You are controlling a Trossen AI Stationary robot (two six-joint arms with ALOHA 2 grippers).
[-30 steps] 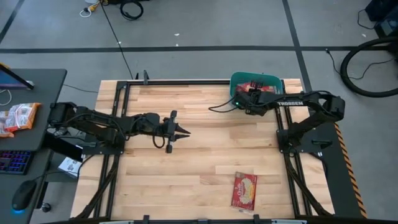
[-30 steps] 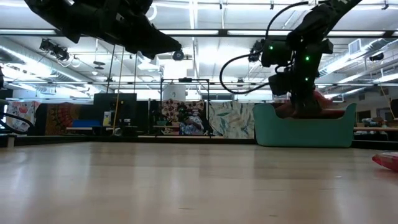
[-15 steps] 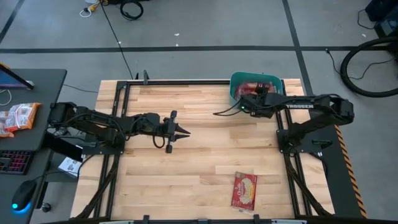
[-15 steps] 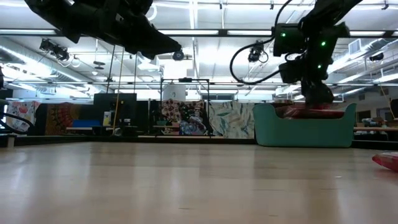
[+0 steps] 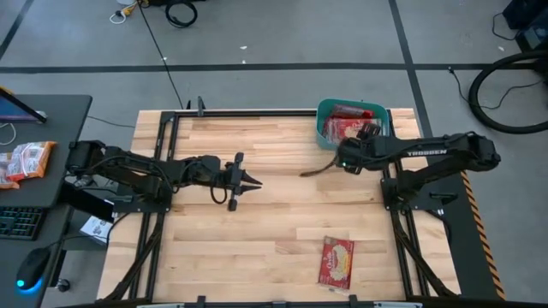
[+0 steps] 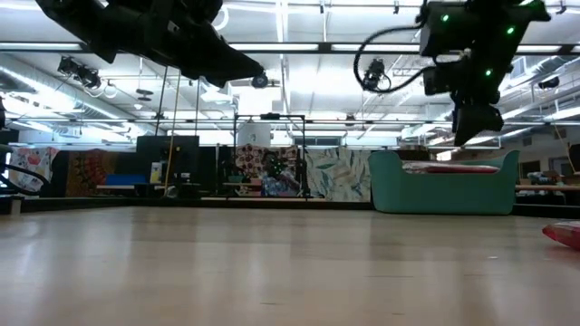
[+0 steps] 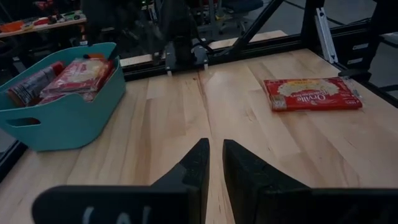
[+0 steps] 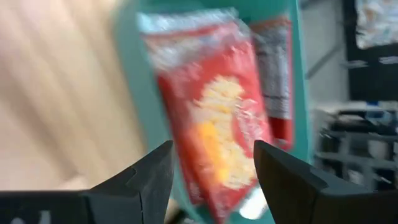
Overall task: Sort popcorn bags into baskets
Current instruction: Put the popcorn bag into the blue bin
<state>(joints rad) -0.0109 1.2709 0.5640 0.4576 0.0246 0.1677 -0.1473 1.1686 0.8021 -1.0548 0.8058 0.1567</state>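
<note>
The teal bin (image 5: 324, 128) stands at the table's far right and holds several red popcorn packets (image 5: 344, 128); it also shows in the low view (image 6: 444, 192) and in the left wrist view (image 7: 68, 115). My right gripper (image 6: 476, 134) hangs open and empty above the bin, fingers pointing down; its wrist view (image 8: 211, 180) looks down on a packet (image 8: 217, 124) lying in the bin. One packet (image 5: 336, 261) lies flat on the table near the front right; it also shows in the left wrist view (image 7: 312, 94). My left gripper (image 5: 255, 182) hovers shut and empty over the table's middle left.
Bare wooden table lies between the two arms and around the loose packet. Black frame rails (image 5: 257, 112) run along the table's edges. A desk with a keyboard and packets (image 5: 26, 161) stands off the table's left.
My right gripper has risen out of the teal bin and drawn back a little toward the table's right edge. The red packet that stuck up beside its fingers now lies low in the bin. My left arm has kept still.
</note>
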